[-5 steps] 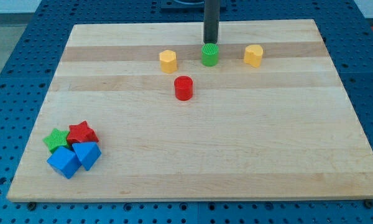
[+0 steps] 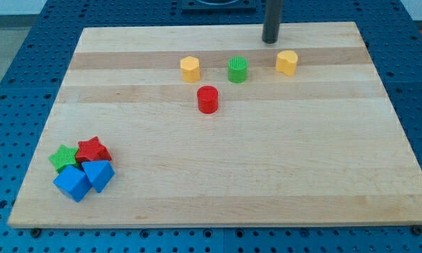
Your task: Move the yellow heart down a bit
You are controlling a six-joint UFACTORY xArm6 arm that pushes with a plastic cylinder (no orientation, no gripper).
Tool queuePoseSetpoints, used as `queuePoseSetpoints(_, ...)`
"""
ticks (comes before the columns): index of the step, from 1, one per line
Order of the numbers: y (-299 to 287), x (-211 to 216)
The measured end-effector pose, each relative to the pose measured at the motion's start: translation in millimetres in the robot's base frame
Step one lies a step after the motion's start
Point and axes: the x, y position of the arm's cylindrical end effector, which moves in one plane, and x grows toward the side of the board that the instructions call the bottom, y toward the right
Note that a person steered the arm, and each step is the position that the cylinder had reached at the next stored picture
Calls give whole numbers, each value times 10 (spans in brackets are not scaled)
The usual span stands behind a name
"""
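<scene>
The yellow heart (image 2: 287, 62) lies on the wooden board (image 2: 218, 176) near the view's top right. My tip (image 2: 270, 41) stands just above it and a little to its left, apart from it. A green cylinder (image 2: 238, 69) sits to the heart's left, and a yellow hexagonal block (image 2: 190, 68) further left.
A red cylinder (image 2: 208, 99) lies below the green one. At the view's bottom left, a green star (image 2: 62, 157), a red star (image 2: 92, 150) and two blue blocks (image 2: 72, 183) (image 2: 98, 174) are clustered together.
My tip has moved to the view's right and slightly up, from just above the green cylinder to just above and left of the yellow heart. No block has moved.
</scene>
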Motion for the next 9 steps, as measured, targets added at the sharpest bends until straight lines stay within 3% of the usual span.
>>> queuePoseSetpoints(1,194,273)
queuePoseSetpoints(9,212,684)
